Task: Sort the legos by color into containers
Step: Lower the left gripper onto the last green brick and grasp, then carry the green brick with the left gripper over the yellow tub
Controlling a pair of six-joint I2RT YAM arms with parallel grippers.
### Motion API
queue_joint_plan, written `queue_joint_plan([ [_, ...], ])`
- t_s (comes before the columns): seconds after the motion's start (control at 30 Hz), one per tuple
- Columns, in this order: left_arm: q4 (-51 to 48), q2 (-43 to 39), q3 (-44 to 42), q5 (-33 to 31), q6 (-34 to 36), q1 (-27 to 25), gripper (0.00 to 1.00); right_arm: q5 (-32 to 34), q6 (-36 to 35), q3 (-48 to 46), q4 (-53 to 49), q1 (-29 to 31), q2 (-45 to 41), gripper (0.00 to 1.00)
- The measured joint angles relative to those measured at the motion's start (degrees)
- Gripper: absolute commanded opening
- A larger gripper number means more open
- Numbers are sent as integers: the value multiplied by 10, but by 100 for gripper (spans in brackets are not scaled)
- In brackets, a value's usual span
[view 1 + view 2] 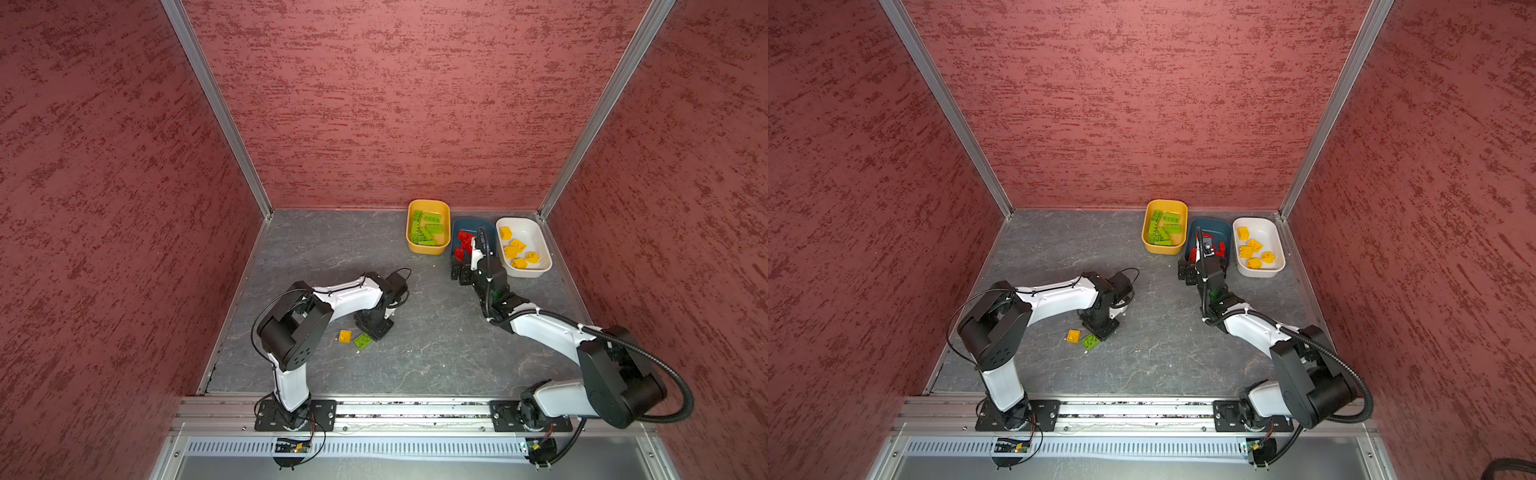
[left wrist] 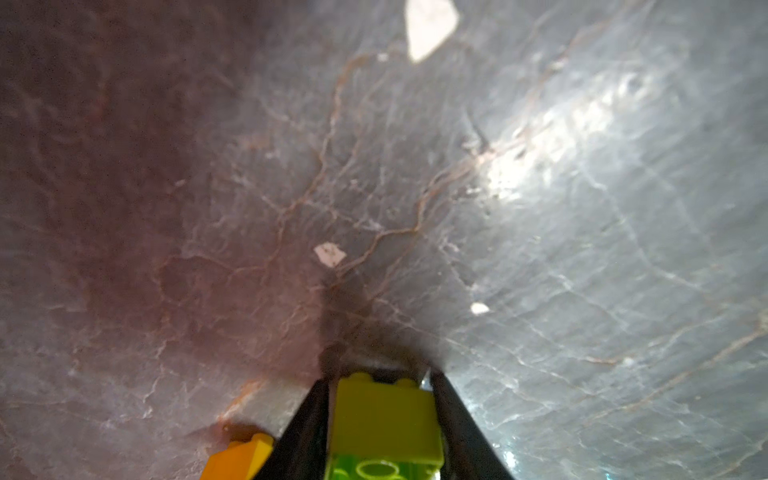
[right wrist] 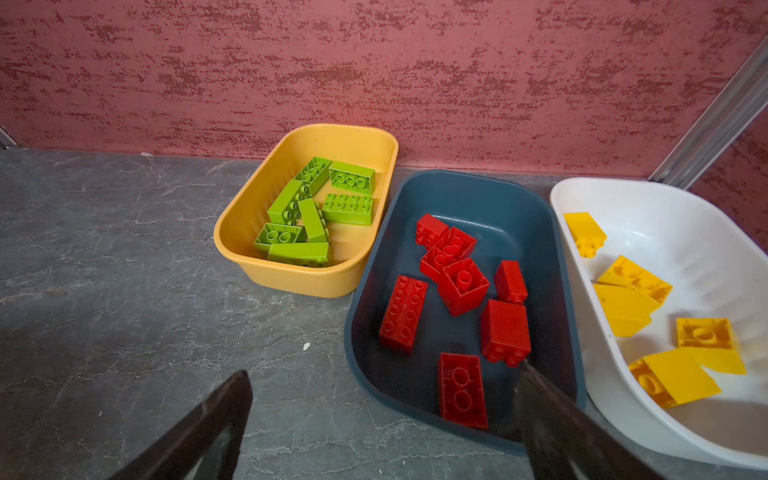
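Left hand [image 2: 379,378] looks clamped on lime green brick [image 2: 382,415]; yellow-orange tub [image 1: 428,248] of greens sits well apart, back-right. Right hand [image 3: 384,370] wide, empty, nearer it.

Boxed in on three sides by red mottled walls [image 1: 395,104], joined at aluminium corner posts [image 1: 218,108]. Floored with grey stone-look surface [image 1: 332,249], pale and rusty veins, few white flecks [image 2: 329,254], bright glare patch [image 2: 540,141]. Edged at near side by metal rail [image 1: 415,409].
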Motion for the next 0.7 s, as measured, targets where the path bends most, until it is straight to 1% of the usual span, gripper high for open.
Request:
queue_joint_plan([
  [0.17,9,-5,-4,-5,-3,6,27,0,0,11,-3,0,10,99],
  [0.33,13,-5,9,-10,-12,16,27,-12,-9,12,-3,0,11,99],
  [0.4,10,-5,32,-7,-20,21,27,-37,-18,12,-3,0,10,99],
  [0.47,18,-5,66,5,-30,26,27,-77,-29,12,-2,0,10,99],
  [0.63,56,-3,136,83,-53,42,27,-181,-45,12,0,0,11,99],
  [0.7,68,7,174,105,-60,46,26,-207,-45,12,2,0,10,99],
])
